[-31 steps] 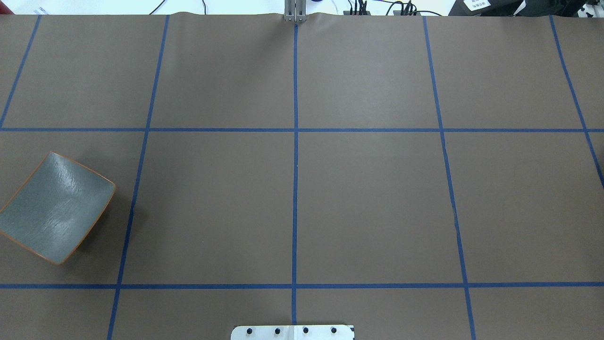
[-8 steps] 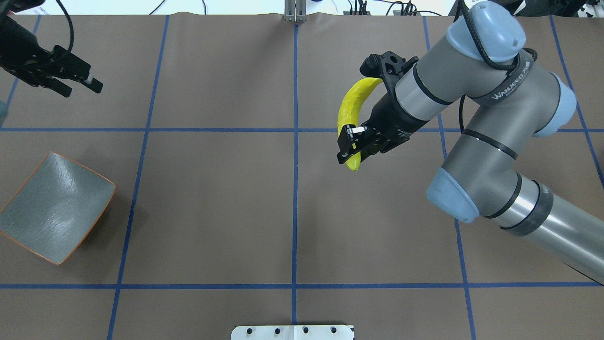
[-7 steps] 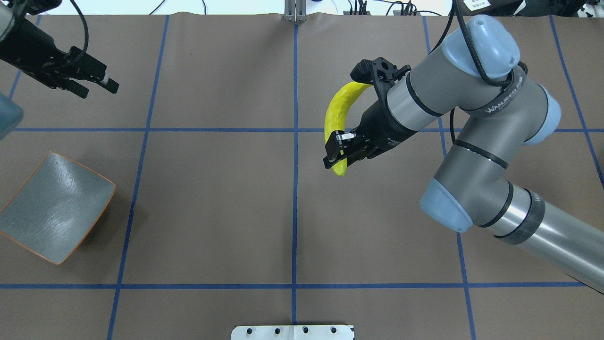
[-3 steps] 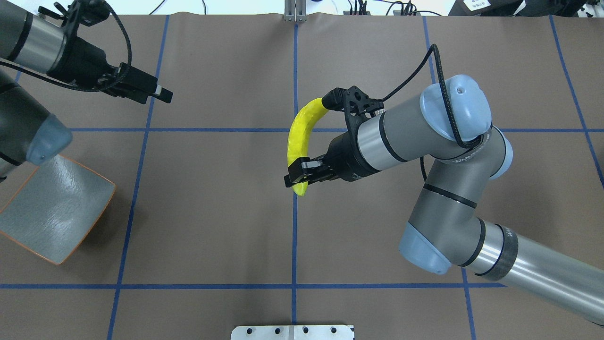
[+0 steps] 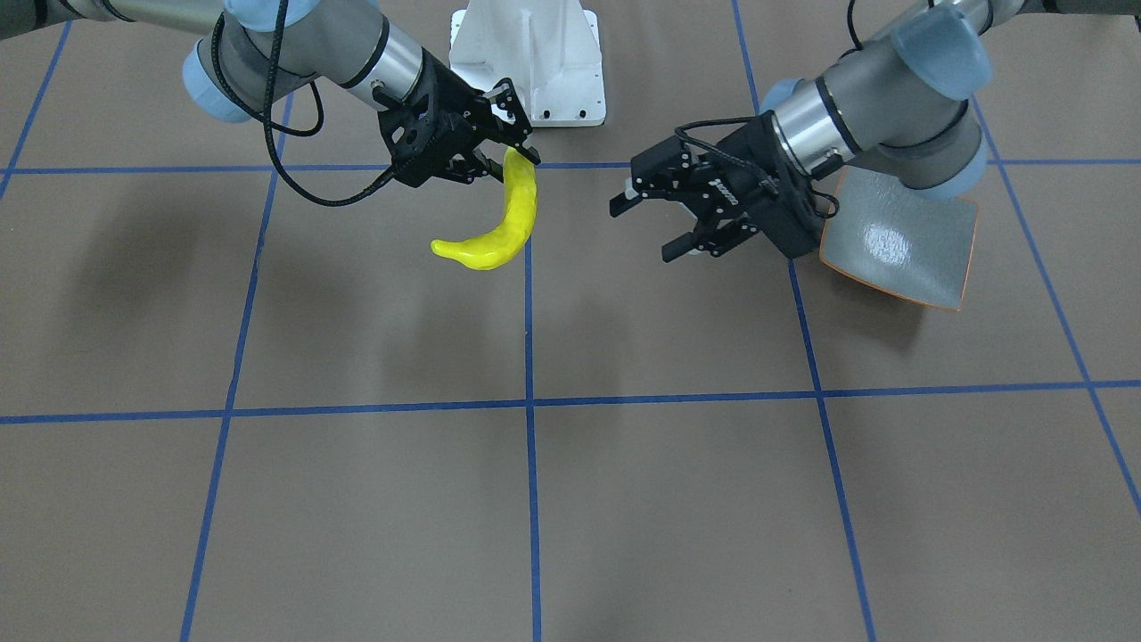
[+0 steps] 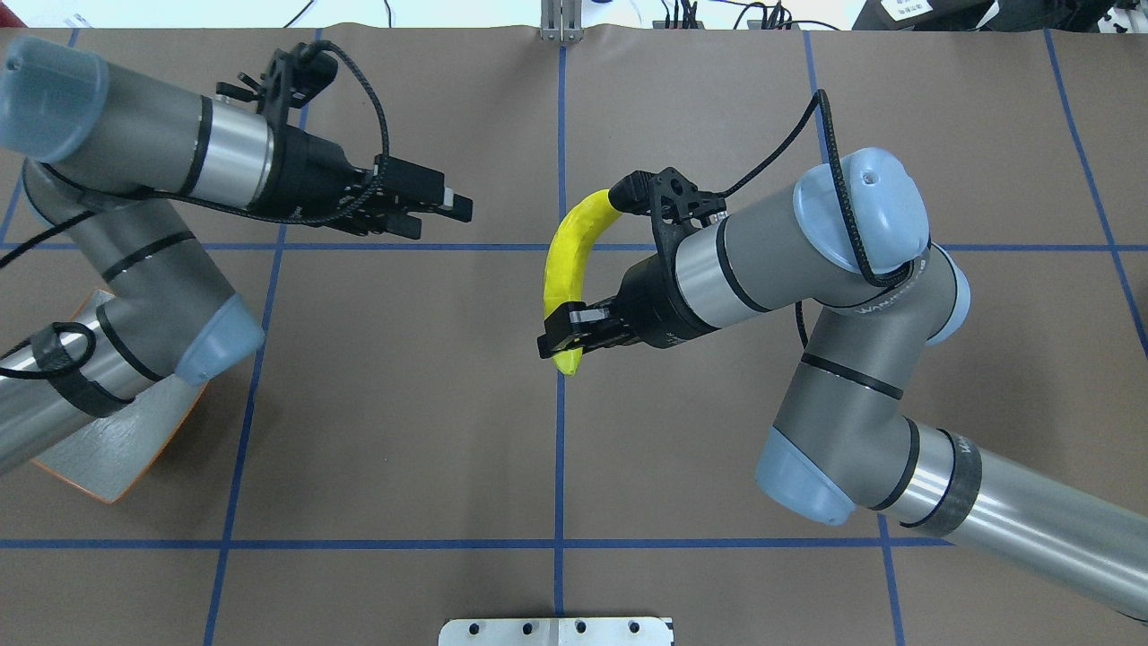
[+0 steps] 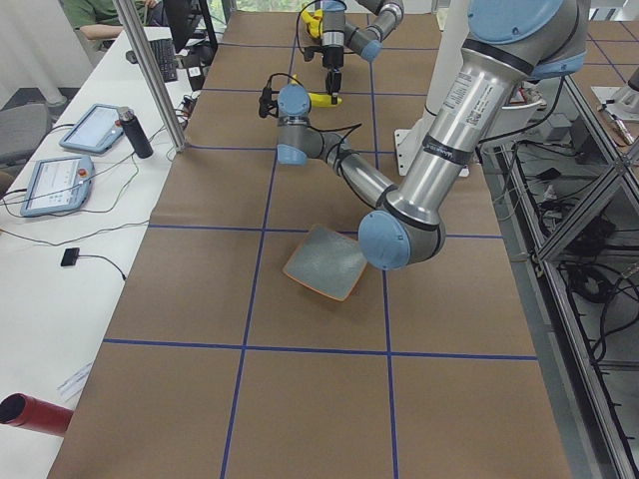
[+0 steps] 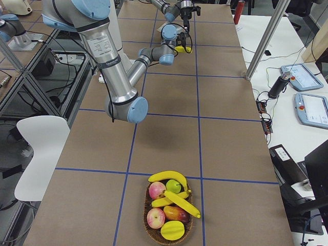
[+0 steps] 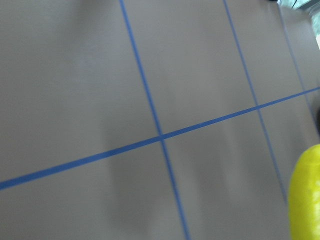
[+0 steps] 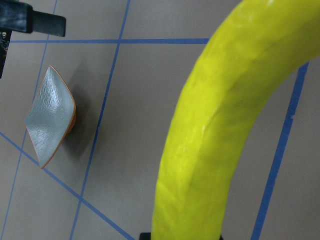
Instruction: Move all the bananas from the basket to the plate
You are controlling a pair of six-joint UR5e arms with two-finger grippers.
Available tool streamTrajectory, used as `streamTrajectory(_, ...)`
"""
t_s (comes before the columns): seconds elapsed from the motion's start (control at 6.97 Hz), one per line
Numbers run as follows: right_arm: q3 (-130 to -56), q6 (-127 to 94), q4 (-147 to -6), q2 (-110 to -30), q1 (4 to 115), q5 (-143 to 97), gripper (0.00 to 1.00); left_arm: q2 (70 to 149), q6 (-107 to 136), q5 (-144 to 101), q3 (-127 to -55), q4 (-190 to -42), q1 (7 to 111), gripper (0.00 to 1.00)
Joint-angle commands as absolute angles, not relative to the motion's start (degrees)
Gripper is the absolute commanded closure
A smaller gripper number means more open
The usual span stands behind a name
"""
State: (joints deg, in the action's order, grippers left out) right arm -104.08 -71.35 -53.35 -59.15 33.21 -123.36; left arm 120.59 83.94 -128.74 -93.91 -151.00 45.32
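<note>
The right gripper point(image 6: 563, 336) clamps 1 glossy bright-yellow curved banana point(image 6: 565, 260) above the brown tabletop's point(image 6: 404, 404) middle, the left gripper point(image 6: 439, 211) gaping wide nearby, the square grey-blue glazed plate point(image 5: 900, 236) at the left edge.

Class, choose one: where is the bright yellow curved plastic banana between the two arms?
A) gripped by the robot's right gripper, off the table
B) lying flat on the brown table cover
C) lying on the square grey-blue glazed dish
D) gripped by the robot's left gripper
A: the right gripper is shut on the bright yellow banana, which hangs above the table, while the left gripper is open and empty.
</note>
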Motion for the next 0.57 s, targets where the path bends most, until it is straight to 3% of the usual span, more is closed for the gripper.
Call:
streamTrajectory(0.0,-103.71,-71.37,-53.53,-59.06,33.13,-123.40,1.00,124.88,90.17,-125.52,-93.61,-151.35,40.89,0.00)
streamTrajectory(0.43,-103.62,-71.46,-53.52,-59.06,33.13,-123.57,1.00,127.09,90.00,-121.12,-90.02,-151.35,38.85,0.00)
